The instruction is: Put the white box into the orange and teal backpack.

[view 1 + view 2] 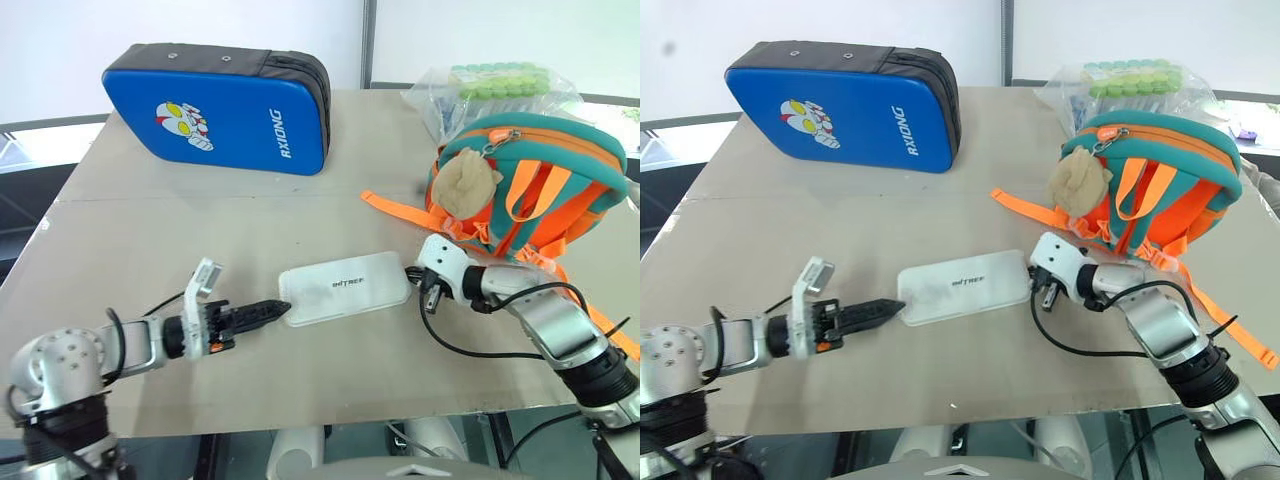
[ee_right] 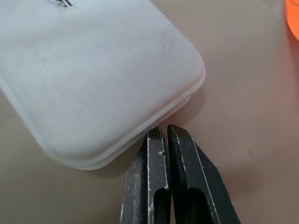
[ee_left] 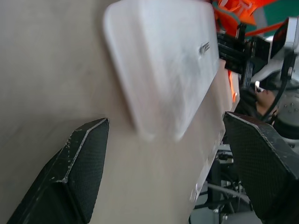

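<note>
The white box lies flat on the tan table, near the front, with its dark lettering facing up. My left gripper points at the box's left end; in the left wrist view its fingers stand wide open, with the box just ahead of them and nothing held. My right gripper is shut, its tips right against the box's right edge. The orange and teal backpack stands at the right behind my right arm, with a tan plush charm hanging on its front.
A big blue zip case with a cartoon figure lies at the back left. A clear bag of green items sits behind the backpack. Orange straps trail onto the table towards the box. The table's front edge is close.
</note>
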Robot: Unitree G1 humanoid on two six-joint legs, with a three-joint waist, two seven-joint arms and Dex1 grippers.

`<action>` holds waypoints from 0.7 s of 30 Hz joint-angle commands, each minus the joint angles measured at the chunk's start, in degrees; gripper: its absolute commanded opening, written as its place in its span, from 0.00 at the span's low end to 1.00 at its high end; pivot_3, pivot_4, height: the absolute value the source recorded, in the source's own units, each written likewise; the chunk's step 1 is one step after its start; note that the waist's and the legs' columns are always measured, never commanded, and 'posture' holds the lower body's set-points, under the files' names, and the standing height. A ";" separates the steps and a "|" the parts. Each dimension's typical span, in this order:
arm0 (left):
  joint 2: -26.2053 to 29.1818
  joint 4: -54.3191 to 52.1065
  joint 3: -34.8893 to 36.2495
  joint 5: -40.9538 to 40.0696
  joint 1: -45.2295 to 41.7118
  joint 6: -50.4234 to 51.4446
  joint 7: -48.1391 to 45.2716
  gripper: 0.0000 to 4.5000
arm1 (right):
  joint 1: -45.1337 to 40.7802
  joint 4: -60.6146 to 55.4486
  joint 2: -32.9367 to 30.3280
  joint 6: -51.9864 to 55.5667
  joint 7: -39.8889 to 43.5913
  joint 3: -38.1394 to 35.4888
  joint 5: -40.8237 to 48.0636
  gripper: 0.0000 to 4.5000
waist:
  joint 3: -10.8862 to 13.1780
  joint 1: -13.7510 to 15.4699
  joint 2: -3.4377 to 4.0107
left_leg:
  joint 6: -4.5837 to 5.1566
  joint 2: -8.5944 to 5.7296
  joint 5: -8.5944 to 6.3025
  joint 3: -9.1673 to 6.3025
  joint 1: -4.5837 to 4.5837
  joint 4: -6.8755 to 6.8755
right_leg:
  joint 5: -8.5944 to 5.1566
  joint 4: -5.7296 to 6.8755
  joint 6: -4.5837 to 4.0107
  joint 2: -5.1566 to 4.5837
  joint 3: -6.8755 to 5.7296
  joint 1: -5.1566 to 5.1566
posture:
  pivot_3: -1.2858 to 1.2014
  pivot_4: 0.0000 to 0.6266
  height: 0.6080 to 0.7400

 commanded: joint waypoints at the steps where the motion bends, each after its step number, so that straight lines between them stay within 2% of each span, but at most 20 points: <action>1: -4.35 2.53 -0.08 -1.31 -2.94 -0.08 3.21 0.88 | -1.87 0.27 2.02 -2.43 1.74 2.19 -1.20 0.00 | -0.02 0.03 0.04 | 0.00 0.00 0.00 0.00 0.01 0.03 | 0.00 0.01 -0.01 0.00 -0.01 0.01 | 0.52 0.24 1.00; 6: -9.22 5.09 0.61 -3.33 -5.18 0.62 6.24 0.88 | -3.59 2.33 4.84 -3.74 2.22 4.08 -3.17 0.00 | -0.08 -0.12 -0.05 | 0.00 -0.02 0.00 -0.01 -0.01 0.19 | 0.02 0.04 0.01 -0.01 0.07 0.05 | 0.52 0.24 1.00; 10: -10.96 5.26 1.14 -4.76 -4.85 0.62 8.15 0.66 | -2.57 2.80 5.06 -3.86 1.98 2.42 -3.65 0.00 | -0.07 0.02 -0.04 | 0.00 -0.02 0.00 -0.04 -0.02 0.19 | 0.01 0.03 0.00 -0.02 0.04 0.04 | 0.52 0.24 1.00; 11: -11.54 5.33 1.33 -5.64 -4.61 0.62 8.61 0.49 | -2.00 2.67 4.97 -3.78 1.62 1.54 -3.53 0.00 | -0.08 0.11 -0.05 | 0.00 -0.02 0.00 -0.04 -0.03 0.19 | 0.01 0.03 0.00 -0.02 0.03 0.04 | 0.52 0.24 1.00; 13: -12.23 5.10 1.86 -6.84 -4.18 0.62 9.48 0.30 | -0.76 1.63 5.19 -3.22 0.44 -0.98 -2.71 0.00 | -0.11 0.25 -0.09 | 0.00 -0.02 0.00 -0.04 -0.05 0.19 | 0.01 0.03 -0.01 -0.05 0.02 0.05 | 0.52 0.24 1.00; 14: -12.32 5.14 2.48 -7.39 -4.13 0.60 10.01 0.26 | 0.07 0.38 5.41 -2.88 -0.45 -2.89 -2.00 0.00 | -0.10 0.28 -0.09 | 0.00 -0.03 0.00 -0.05 -0.04 0.19 | 0.01 0.03 -0.01 -0.06 0.02 0.06 | 0.52 0.24 1.00; 18: -12.23 4.93 3.90 -9.65 -4.28 -0.76 12.07 0.25 | 3.32 -6.03 5.01 1.98 -0.71 -10.02 3.25 0.00 | -0.09 0.21 -0.07 | 0.00 -0.05 0.00 -0.10 -0.06 0.20 | 0.01 0.03 -0.01 -0.09 0.06 0.04 | 0.52 0.24 1.00; 21: -11.49 4.90 4.94 -12.22 -4.90 -2.04 13.79 0.25 | 9.49 -17.72 3.38 10.36 -0.97 -20.89 11.68 0.15 | -0.09 0.32 -0.08 | 0.00 -0.04 0.00 -0.15 -0.10 0.19 | 0.01 0.02 0.00 -0.08 0.03 0.03 | 0.52 0.24 1.00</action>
